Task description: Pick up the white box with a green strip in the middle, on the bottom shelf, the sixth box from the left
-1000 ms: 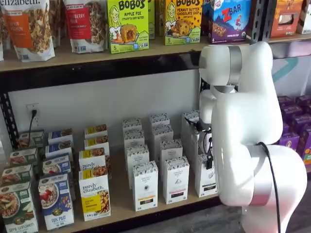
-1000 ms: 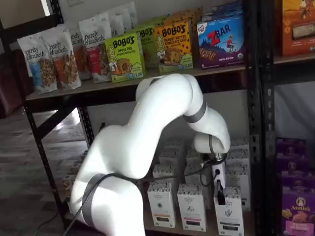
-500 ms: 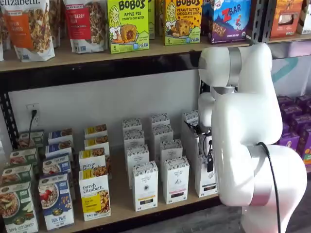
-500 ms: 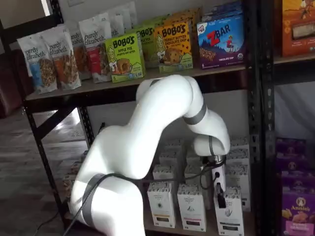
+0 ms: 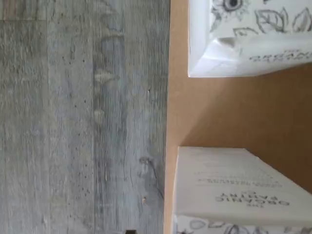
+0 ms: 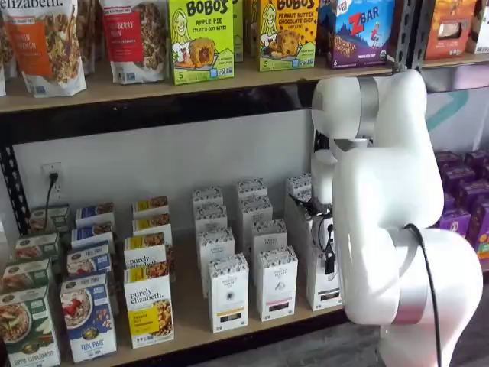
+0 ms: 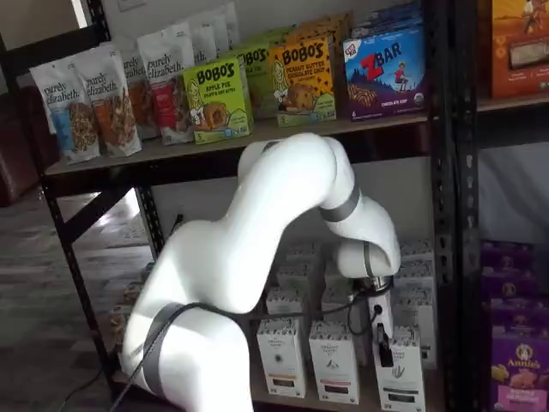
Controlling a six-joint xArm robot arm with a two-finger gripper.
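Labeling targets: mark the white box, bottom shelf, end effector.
white box (image 7: 400,378): shelf view, front face.
bottom shelf (image 6: 191,317): shelf view, bare board.
end effector (image 7: 383,354): shelf view, black fingers.

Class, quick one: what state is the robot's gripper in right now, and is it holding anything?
Gripper: only one black finger shows side-on, in front of the white box; the gap between the fingers is hidden, so open or closed cannot be told, but the gripper is holding nothing.

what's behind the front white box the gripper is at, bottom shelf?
Behind the white box more similar white cartons stand in a row on the bottom shelf. The arm and gripper cover part of the row.
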